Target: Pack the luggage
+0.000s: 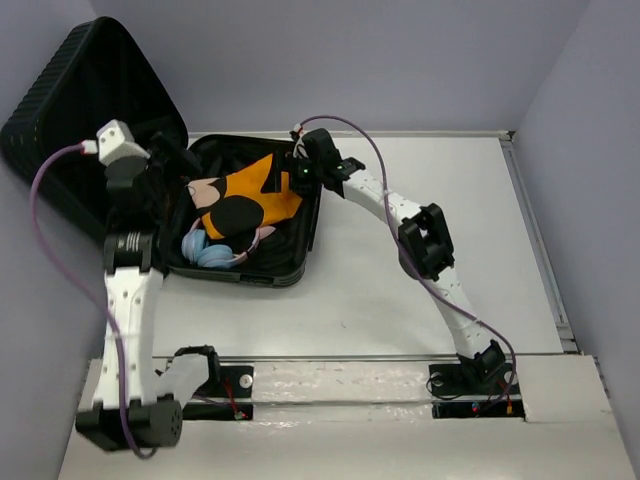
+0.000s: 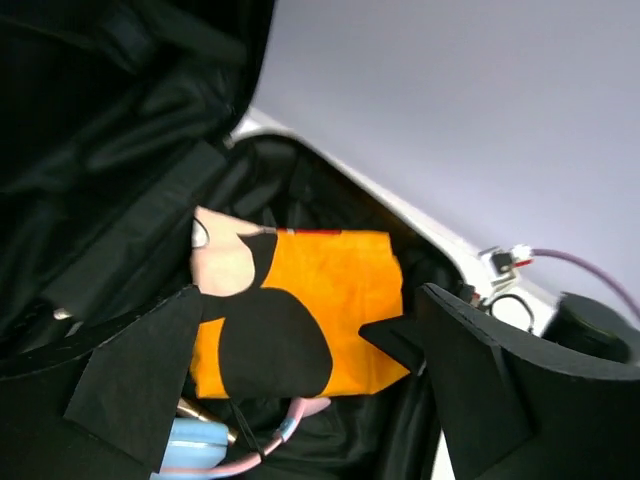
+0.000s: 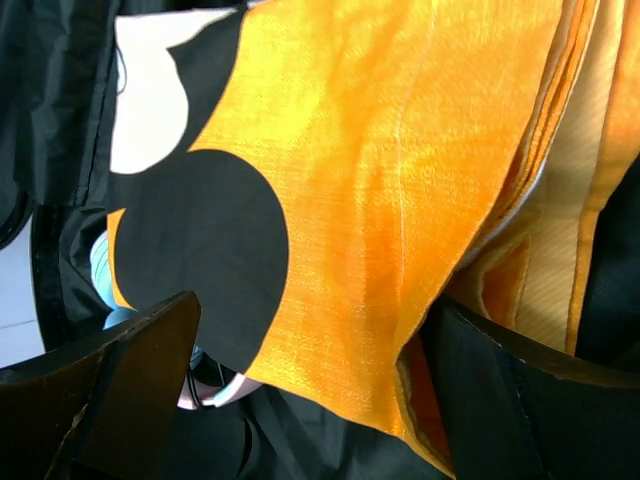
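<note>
Luggage [image 1: 240, 278] lies open at the far-left corner of the desk [image 1: 400, 310], orange garment [image 1: 255, 195] and blue headphones [image 1: 205, 250] inside. Left gripper [image 2: 280, 320] and right gripper [image 3: 312, 305] both hover, jaws spread, empty. Rigid shell, probably hefty: push the lid [image 1: 85, 115] by its rim.

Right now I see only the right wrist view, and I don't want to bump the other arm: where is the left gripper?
Observer: The left gripper is open over the suitcase on its left side. Your right gripper is at the right side, apart from it.
Operator: Anything packed besides this orange cloth?
Observer: Blue headphones with a pink band lie at the near edge, beside the cloth.
Operator: And the lid?
Observer: The ribbed lid stands open, leaning to the far left.
</note>
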Controlling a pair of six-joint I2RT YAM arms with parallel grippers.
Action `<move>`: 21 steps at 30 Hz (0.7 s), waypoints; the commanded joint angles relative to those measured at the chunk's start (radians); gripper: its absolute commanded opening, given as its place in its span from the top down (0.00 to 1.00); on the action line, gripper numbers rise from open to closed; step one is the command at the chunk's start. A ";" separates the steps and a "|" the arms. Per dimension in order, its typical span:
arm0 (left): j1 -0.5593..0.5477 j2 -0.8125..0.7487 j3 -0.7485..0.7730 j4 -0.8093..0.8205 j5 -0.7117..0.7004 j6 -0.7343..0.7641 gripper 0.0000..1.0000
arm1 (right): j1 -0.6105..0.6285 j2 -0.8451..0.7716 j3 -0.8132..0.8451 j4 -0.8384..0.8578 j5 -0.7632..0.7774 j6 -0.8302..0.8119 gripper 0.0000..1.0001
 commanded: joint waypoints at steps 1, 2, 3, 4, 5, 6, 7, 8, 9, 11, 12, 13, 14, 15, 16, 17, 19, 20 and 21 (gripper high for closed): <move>0.003 -0.317 -0.123 -0.047 -0.140 0.000 0.02 | 0.010 -0.126 0.075 -0.046 0.035 -0.086 0.04; 0.003 -0.363 -0.163 -0.061 -0.181 -0.002 0.02 | 0.010 -0.141 0.077 -0.057 0.040 -0.097 0.04; 0.003 -0.402 -0.178 -0.094 -0.300 -0.003 0.02 | 0.010 -0.158 0.078 -0.063 0.041 -0.109 0.04; 0.003 -0.472 -0.191 -0.116 -0.376 -0.011 0.04 | 0.023 -0.178 0.074 -0.069 0.043 -0.131 0.04; 0.003 -0.512 -0.200 -0.136 -0.459 -0.022 0.04 | 0.023 -0.198 0.063 -0.074 0.040 -0.140 0.04; 0.005 -0.551 -0.227 -0.131 -0.598 -0.023 0.05 | 0.023 -0.247 0.051 -0.074 0.032 -0.148 0.03; 0.005 -0.621 -0.247 -0.115 -0.652 -0.014 0.05 | 0.023 -0.272 0.016 -0.076 0.026 -0.163 0.03; 0.005 -0.640 -0.270 -0.080 -0.701 0.001 0.06 | 0.023 -0.296 -0.001 -0.074 0.018 -0.171 0.03; 0.003 -0.643 -0.271 -0.069 -0.775 0.018 0.07 | 0.023 -0.342 -0.020 -0.074 0.009 -0.182 0.03; 0.003 -0.564 -0.258 -0.056 -0.827 0.085 0.06 | 0.023 -0.391 -0.091 -0.074 0.011 -0.209 0.02; 0.005 -0.483 -0.246 -0.020 -0.872 0.148 0.06 | 0.023 -0.440 -0.122 -0.076 0.018 -0.224 0.00; 0.005 -0.441 -0.238 -0.004 -0.892 0.176 0.06 | 0.023 -0.465 -0.156 -0.074 0.023 -0.247 0.00; 0.006 -0.401 -0.228 0.017 -0.907 0.211 0.06 | 0.023 -0.489 -0.190 -0.076 0.030 -0.258 0.00; 0.008 -0.363 -0.202 0.055 -0.935 0.242 0.06 | 0.023 -0.512 -0.261 -0.074 0.034 -0.270 0.00; 0.009 -0.289 -0.179 0.060 -0.939 0.257 0.06 | 0.023 -0.557 -0.297 -0.074 0.053 -0.284 0.00; 0.018 -0.258 -0.141 0.086 -0.944 0.288 0.06 | 0.023 -0.578 -0.375 -0.067 0.066 -0.303 0.00; 0.026 -0.179 -0.100 0.096 -0.938 0.300 0.06 | 0.023 -0.635 -0.460 -0.044 0.102 -0.318 0.00; 0.028 -0.149 -0.082 0.100 -0.941 0.311 0.06 | 0.023 -0.652 -0.503 -0.028 0.110 -0.320 0.00; 0.034 -0.122 -0.051 0.117 -0.955 0.341 0.06 | 0.023 -0.664 -0.576 0.008 0.112 -0.320 0.00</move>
